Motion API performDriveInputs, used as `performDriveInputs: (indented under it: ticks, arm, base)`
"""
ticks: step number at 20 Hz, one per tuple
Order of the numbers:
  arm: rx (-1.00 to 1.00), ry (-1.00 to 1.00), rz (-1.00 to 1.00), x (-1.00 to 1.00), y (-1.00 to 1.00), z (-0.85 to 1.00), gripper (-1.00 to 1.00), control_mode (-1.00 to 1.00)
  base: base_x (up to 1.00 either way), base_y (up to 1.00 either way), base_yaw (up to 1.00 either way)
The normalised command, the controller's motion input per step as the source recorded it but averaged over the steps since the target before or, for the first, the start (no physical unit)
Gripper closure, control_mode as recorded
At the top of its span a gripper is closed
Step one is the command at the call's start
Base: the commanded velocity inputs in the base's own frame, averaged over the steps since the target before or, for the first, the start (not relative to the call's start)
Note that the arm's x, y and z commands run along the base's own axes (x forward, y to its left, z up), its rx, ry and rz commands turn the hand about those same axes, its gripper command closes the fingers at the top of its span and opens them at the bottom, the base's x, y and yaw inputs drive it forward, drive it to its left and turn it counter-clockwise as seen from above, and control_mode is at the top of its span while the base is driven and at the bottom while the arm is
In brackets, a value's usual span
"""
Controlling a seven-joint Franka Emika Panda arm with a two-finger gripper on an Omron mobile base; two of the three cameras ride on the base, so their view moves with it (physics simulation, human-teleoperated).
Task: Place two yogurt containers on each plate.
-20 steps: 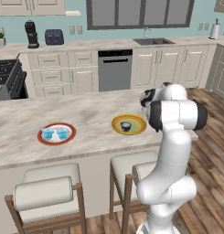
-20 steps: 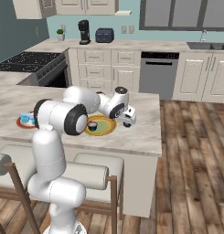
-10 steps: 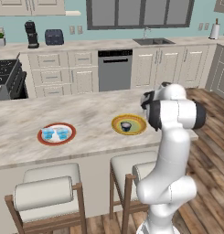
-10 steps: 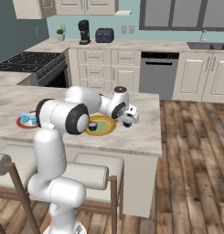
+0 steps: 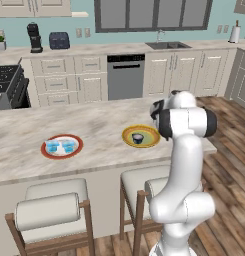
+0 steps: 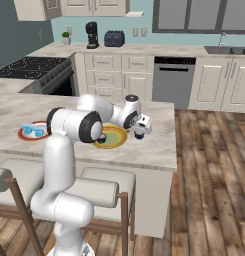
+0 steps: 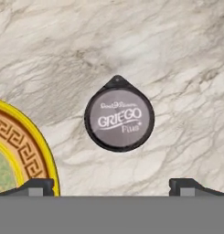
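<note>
Marble counter (image 7: 168, 50) under the hand, pale with grey veins, carrying a dark yogurt cup (image 7: 119, 119) seen from straight above: grey lid lettered "GRIEGO", black rim, small tab at the top. Just left of it, apart from it, the curved edge of the yellow plate (image 7: 38, 148) with a brown key-pattern band and greenish centre. Gripper (image 7: 112, 186) spread wide and holding nothing, finger tips (image 7: 36, 185) far apart along the bottom, cup lying above the gap between them, touching neither.

From the left base view, more of the layout: yellow plate (image 5: 150, 142) with one dark cup (image 5: 138, 138) on it, and well to the left a white plate with red-orange rim (image 5: 46, 150) bearing two pale blue cups (image 5: 60, 146). Lidded cup hidden there behind the white arm.

From the right base view: gripper (image 6: 140, 135) pointing down over the counter just right of the yellow plate (image 6: 119, 141), red-rimmed plate (image 6: 24, 135) with blue cups (image 6: 36, 131) far left.
</note>
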Motion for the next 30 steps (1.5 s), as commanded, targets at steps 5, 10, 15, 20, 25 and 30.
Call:
performDriveInputs:
  ticks: [5, 10, 15, 20, 25, 30]
  arm:
    - [0.0, 0.0, 0.0, 0.28, -0.04, -0.23, -1.0, -1.0]
    - [0.0, 0.0, 0.01, 0.27, -0.11, -0.09, -1.0, -1.0]
    - [0.0, 0.0, 0.01, 0.27, -0.11, -0.06, -1.0, -1.0]
    - [0.0, 0.01, 0.0, 0.11, -0.05, -0.17, -1.0, -1.0]
    - [0.0, 0.01, 0.0, 0.0, 0.0, -0.26, -1.0, -1.0]
    - [0.0, 0.0, 0.0, 0.0, 0.0, -0.13, -1.0, -1.0]
  base:
    - [0.0, 0.0, 0.0]
    - [0.0, 0.0, 0.0]
    - [0.0, 0.0, 0.0]
    - [0.0, 0.0, 0.0]
    - [0.0, 0.0, 0.0]
    - [0.0, 0.0, 0.0]
